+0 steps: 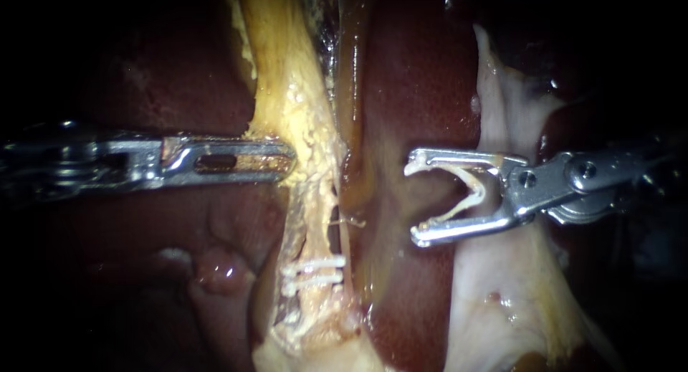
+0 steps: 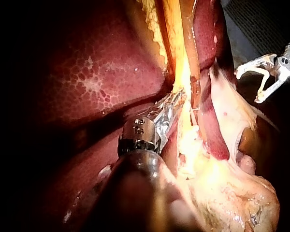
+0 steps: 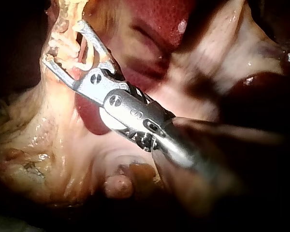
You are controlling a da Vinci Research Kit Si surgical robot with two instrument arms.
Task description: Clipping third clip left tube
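The left instrument (image 1: 287, 160) comes in level, its jaws pressed together and pinching the edge of the left tube (image 1: 297, 114), the yellow strand running down the middle. Lower on that same tube sit two white clips (image 1: 314, 272), one just above the other. Over to the side, the right instrument (image 1: 414, 198) has its jaws spread wide, with an open clip (image 1: 476, 193) seated between them and touching both. It hangs over the dark liver (image 1: 408, 92), clear of the tube, with pale tissue (image 1: 502, 293) behind it.
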